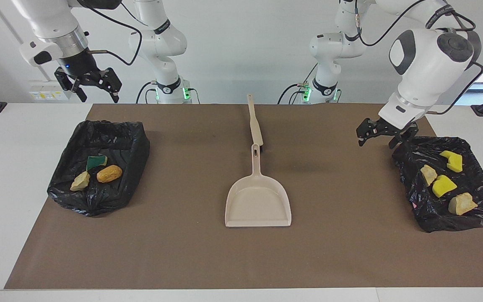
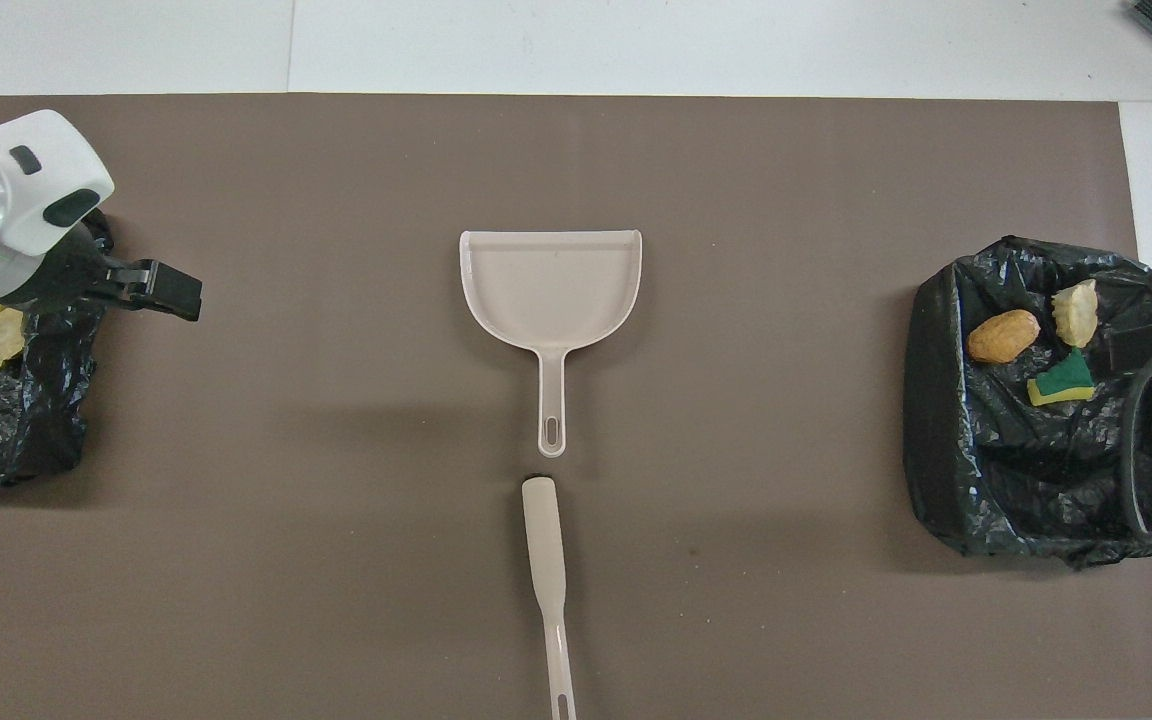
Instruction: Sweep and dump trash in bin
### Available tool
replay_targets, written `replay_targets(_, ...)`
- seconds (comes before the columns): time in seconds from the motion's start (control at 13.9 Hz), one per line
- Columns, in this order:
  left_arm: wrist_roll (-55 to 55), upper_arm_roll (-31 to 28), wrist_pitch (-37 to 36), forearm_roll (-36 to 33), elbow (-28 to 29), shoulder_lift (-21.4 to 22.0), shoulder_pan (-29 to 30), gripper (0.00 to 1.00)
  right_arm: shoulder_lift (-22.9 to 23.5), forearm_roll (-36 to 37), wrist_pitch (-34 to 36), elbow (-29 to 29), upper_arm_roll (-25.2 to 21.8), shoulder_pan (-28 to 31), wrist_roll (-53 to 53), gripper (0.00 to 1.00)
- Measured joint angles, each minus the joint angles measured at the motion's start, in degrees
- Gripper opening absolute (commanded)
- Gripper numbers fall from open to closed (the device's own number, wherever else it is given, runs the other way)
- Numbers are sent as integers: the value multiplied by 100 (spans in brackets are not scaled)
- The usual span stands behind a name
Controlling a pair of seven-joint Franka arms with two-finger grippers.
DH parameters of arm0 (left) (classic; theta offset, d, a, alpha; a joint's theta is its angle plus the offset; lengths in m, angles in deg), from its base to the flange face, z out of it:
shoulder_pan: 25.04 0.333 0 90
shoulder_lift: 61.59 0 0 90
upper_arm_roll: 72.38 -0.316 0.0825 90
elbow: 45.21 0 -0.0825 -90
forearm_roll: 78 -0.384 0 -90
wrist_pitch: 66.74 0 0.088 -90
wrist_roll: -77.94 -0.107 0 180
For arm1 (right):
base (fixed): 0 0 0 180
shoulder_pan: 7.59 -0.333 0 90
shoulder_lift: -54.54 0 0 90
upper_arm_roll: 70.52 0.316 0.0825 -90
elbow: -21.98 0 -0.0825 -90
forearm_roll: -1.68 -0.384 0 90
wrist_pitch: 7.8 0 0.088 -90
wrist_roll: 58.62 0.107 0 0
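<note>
The trash lies in two black-lined bins. The bin (image 1: 99,201) at the right arm's end holds a green-backed sponge (image 1: 97,161), an orange lump (image 1: 109,173) and a tan lump (image 1: 81,181). In the bin (image 1: 447,222) at the left arm's end lie several scraps, yellow sponge chunks (image 1: 443,185) and tan lumps (image 1: 461,204). My left gripper (image 1: 377,141) hangs open and empty beside that bin's edge nearest the middle of the mat. High above the other bin, my right gripper (image 1: 99,97) waits, open and empty.
A beige dustpan (image 1: 258,201) lies empty mid-mat, its handle pointing toward the robots. A beige brush handle (image 1: 255,121) lies in line with it, nearer to the robots. A brown mat (image 1: 183,251) covers the table.
</note>
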Motion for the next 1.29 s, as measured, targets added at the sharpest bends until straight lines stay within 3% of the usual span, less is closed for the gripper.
replay_targets(0.43,-15,-5,-1130,-95,-552,289,14,100,0,0,0,0,0,0,0,100)
replay_targets(0.72,-27,-62,-1170,-105,-572,536,34,100,0,0,0,0,0,0,0,100)
replay_targets(1.29,-40,-75,-1155,-105,-496,557,35,100,0,0,0,0,0,0,0,100)
